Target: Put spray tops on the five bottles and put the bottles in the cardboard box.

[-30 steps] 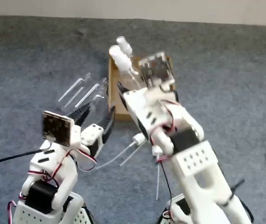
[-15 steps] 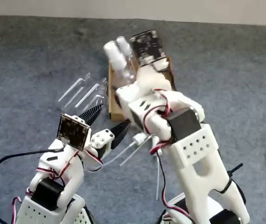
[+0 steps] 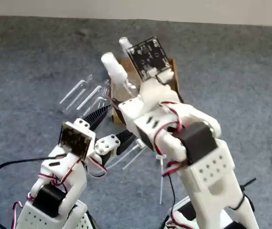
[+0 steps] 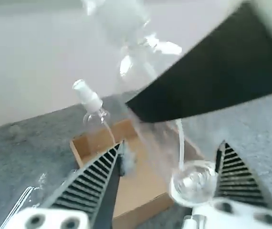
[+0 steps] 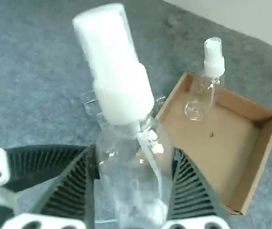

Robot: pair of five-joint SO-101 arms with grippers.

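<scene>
**Bottle gripped beside the cardboard box**

Your right end effector (image 5: 133, 162) is clamped on a clear bottle (image 5: 131, 186) that carries a white spray top (image 5: 114, 67). It holds the bottle off the desk (image 3: 231, 95), near the edge of the cardboard box (image 5: 243, 143). A second bottle (image 5: 204, 88), also capped, stands upright in a corner of the box. Your left end effector (image 3: 113, 125) is spread wide and grips nothing. Loose spray tops (image 3: 78, 90) lie on the desk beside the box.

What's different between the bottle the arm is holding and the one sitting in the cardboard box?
The held bottle is clamped in the right gripper, while nothing touches the boxed bottle. The held bottle is up off the table and leaning, while the boxed bottle stands upright on the floor of the cardboard box. Both are clear and have white spray tops fitted.
</scene>
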